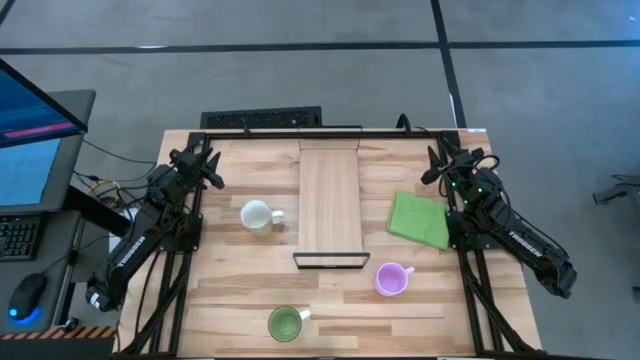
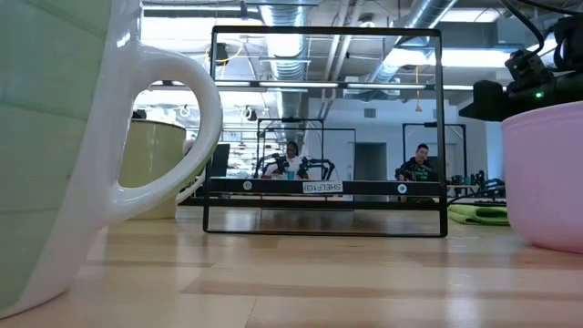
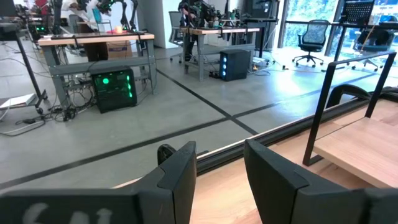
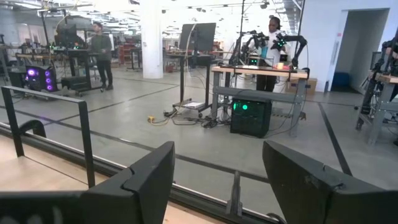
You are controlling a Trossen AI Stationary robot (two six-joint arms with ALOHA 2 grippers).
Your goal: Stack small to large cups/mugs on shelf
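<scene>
The shelf (image 1: 330,205), a pale plank on a dark metal frame (image 2: 324,187), runs from the table's far edge to its middle. The white mug (image 1: 256,215) stands upright on the tabletop left of the shelf. The light purple mug (image 1: 391,279) stands near the shelf's near right corner, and the green mug (image 1: 285,323) stands by the table's near edge. My left gripper (image 1: 205,160) hovers level at the far left corner, its fingers (image 3: 180,168) apart with nothing between them. My right gripper (image 1: 445,160) hovers at the far right corner, wide open (image 4: 217,155) and holding nothing.
A flat green cloth (image 1: 420,220) lies on the table right of the shelf, close to my right arm. Bare tabletop lies between the mugs and in front of the shelf's near end. People and workbenches show in the room beyond the table's far edge.
</scene>
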